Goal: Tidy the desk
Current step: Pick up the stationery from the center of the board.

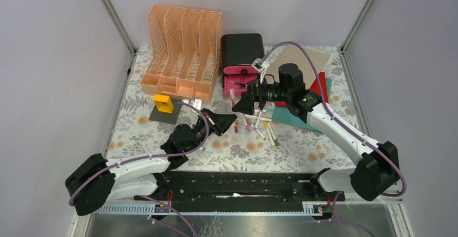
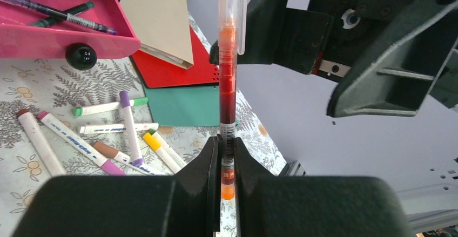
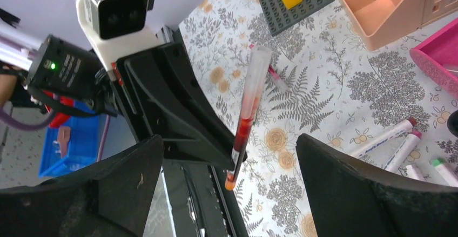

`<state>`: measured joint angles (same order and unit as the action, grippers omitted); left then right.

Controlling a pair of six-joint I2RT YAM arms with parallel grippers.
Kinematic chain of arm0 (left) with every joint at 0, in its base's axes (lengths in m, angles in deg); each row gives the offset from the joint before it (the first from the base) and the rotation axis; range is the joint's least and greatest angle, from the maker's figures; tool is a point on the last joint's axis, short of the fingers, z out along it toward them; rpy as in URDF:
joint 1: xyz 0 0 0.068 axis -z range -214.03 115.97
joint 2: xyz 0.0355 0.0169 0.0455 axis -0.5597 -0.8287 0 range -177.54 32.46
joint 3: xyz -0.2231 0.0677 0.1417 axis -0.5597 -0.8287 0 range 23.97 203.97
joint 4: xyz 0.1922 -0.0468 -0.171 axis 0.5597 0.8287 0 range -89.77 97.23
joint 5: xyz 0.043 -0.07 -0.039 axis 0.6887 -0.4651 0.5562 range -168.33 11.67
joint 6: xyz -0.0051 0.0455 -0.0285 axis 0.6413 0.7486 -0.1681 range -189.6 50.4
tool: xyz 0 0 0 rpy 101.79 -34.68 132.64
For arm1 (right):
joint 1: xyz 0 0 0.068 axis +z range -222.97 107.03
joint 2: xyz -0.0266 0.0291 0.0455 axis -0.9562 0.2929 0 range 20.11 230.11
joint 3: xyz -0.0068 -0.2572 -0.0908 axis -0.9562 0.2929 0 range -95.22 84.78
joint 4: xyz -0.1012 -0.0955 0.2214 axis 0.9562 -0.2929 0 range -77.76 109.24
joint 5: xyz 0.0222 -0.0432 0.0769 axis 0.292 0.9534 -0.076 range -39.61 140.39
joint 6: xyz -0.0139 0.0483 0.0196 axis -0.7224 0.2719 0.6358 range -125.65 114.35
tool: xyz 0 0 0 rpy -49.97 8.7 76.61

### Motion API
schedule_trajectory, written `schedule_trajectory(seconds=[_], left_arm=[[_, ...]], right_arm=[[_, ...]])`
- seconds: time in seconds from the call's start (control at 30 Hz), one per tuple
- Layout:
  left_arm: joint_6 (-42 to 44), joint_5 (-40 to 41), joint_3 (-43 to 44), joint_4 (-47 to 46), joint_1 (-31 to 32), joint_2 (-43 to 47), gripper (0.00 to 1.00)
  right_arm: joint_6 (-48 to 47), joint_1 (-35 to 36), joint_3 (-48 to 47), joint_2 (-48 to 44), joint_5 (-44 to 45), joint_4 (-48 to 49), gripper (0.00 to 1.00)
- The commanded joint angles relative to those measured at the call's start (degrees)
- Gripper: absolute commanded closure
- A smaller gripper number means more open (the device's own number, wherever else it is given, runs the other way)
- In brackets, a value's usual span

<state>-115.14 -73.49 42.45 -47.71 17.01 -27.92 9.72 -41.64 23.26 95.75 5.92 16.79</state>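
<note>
The desk [image 1: 237, 153] is covered with a pale cloth printed with ferns and flowers. My left gripper [image 1: 224, 122] is shut on a red pen [image 2: 227, 86] with a clear cap and an orange end, and holds it above the cloth. In the left wrist view the jaws [image 2: 227, 148] pinch the pen near its orange end. My right gripper [image 1: 243, 105] is open and hangs just beyond the left one. In the right wrist view the pen [image 3: 246, 121] stands between the wide-open right fingers [image 3: 229, 140], touching neither.
Several loose markers [image 1: 264, 130] lie mid-desk. Behind them is a black drawer box with an open pink drawer [image 1: 240, 81] holding pens. An orange file rack [image 1: 181, 53] stands back left. A yellow brick on a grey plate [image 1: 163, 104] lies left. Tan, red and teal folders [image 1: 302, 61] lie right.
</note>
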Motion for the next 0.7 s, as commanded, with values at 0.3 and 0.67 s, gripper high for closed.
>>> schedule_trajectory(seconds=[0.3,0.67], left_arm=[[-1.57,5.48,1.43,-8.40,4.24,-3.95,1.00],[-0.96,6.24,2.17,-8.17,5.12,-4.95,1.00]], right_arm=[[8.33,-0.55,3.39,3.29,-0.95,12.23,0.42],[7.58,-0.56,4.17,4.52,-2.11,12.25,0.68]])
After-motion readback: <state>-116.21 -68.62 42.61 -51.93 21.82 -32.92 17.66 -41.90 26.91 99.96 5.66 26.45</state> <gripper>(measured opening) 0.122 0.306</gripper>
